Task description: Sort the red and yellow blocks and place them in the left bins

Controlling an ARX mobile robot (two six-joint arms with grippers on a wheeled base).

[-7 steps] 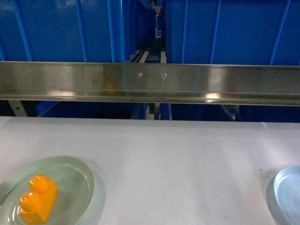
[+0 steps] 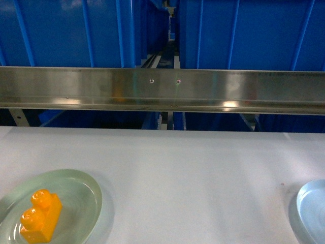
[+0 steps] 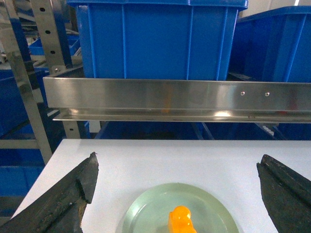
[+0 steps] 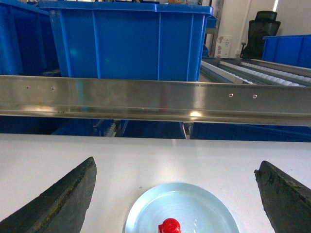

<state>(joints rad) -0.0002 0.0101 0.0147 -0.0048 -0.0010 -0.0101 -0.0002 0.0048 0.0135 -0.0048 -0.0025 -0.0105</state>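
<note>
Left hand [image 3: 177, 194] spread wide above the tabletop [image 2: 193, 173]; orange-yellow block [image 3: 181, 219] lies in the pale green dish [image 3: 146, 213], centred between and below the fingers, untouched. Right hand [image 4: 175, 194] likewise spread; small red block [image 4: 169, 226] sits in the pale blue dish [image 4: 204, 204] between its fingers. Blue bins [image 3: 155, 39] stand beyond the steel rail [image 3: 170, 99].

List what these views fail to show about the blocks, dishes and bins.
- Red block: right wrist view, bottom edge cuts it; absent from head view.
- Blue dish: head view, right edge crops it.
- Yellow block: left wrist view, lower part cut off.
- Blue bins: interiors hidden by their walls.
</note>
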